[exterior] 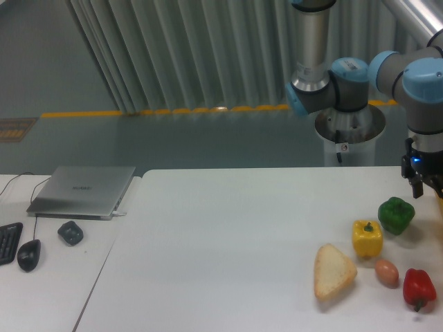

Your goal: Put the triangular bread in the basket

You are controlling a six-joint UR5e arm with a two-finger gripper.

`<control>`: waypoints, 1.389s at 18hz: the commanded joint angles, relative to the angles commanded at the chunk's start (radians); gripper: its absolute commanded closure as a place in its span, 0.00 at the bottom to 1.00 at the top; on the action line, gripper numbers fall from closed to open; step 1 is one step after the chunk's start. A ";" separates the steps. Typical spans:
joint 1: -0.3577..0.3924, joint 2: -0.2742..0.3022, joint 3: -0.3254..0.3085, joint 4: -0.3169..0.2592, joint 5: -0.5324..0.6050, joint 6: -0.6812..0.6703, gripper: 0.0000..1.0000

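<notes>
Only the one fixed camera to go on here. The triangular bread (333, 271) is lying flat on the white table (228, 242), near edge, right of centre. Just to its right sit a small brown egg (387, 272) and a yellow bell pepper (367, 237), with a green bell pepper (396, 214) farther back and a red bell pepper (419, 288) at the near right. The bread isn't touching any of them as far as I can see, but the egg and the yellow pepper are close.

The gripper (418, 185) hangs at the far right edge of the frame, above and behind the green pepper, well apart from the bread. It's cut off by the frame, so I can't tell whether the fingers are apart or together. Nothing is visibly held.

The basket (440, 205) is just a yellow sliver at the right edge.

My read on handling — the bread looks light, probably soft or foam-like, so it should squash a bit and not slip much. I'd come straight down and pinch across the narrower part, fingers on the left and right crust edges, keeping clear of the egg.

Off to the left: a laptop (83, 191), a mouse (28, 254) and a keyboard (8, 242) corner.
</notes>
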 joint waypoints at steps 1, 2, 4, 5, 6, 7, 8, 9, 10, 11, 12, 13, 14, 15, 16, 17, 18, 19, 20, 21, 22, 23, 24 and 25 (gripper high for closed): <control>0.000 0.000 -0.003 0.000 0.002 0.000 0.00; 0.000 0.000 -0.003 0.000 0.000 0.000 0.00; 0.000 0.002 0.000 0.000 -0.006 0.000 0.00; 0.000 0.002 0.000 0.000 -0.014 0.000 0.00; 0.000 0.002 0.000 0.000 -0.015 0.000 0.00; 0.000 0.003 -0.002 0.000 -0.017 -0.002 0.00; 0.000 0.005 -0.003 0.000 -0.017 -0.002 0.00; 0.000 0.005 -0.008 0.000 -0.017 -0.009 0.00; 0.002 0.006 -0.011 0.002 -0.017 -0.024 0.00; 0.002 0.008 -0.012 0.002 -0.017 -0.037 0.00; 0.002 0.009 -0.017 0.003 -0.017 -0.037 0.00; 0.003 0.011 -0.018 0.002 -0.015 -0.037 0.00; 0.005 0.011 -0.025 0.003 -0.017 -0.037 0.00; 0.006 0.011 -0.034 0.003 -0.014 -0.038 0.00; 0.008 0.014 -0.043 0.003 -0.015 -0.038 0.00; 0.014 0.020 -0.048 0.003 -0.018 -0.037 0.00; 0.015 0.021 -0.048 0.005 -0.028 -0.041 0.00; 0.021 0.026 -0.052 0.009 -0.081 -0.069 0.00; 0.023 0.031 -0.052 0.011 -0.101 -0.092 0.00; 0.025 0.034 -0.052 0.011 -0.101 -0.115 0.00; 0.023 0.034 -0.049 0.009 -0.101 -0.135 0.00; 0.020 0.032 -0.038 0.009 -0.097 -0.156 0.00; 0.020 0.032 -0.034 0.009 -0.095 -0.184 0.00; 0.018 0.031 -0.031 0.008 -0.095 -0.217 0.00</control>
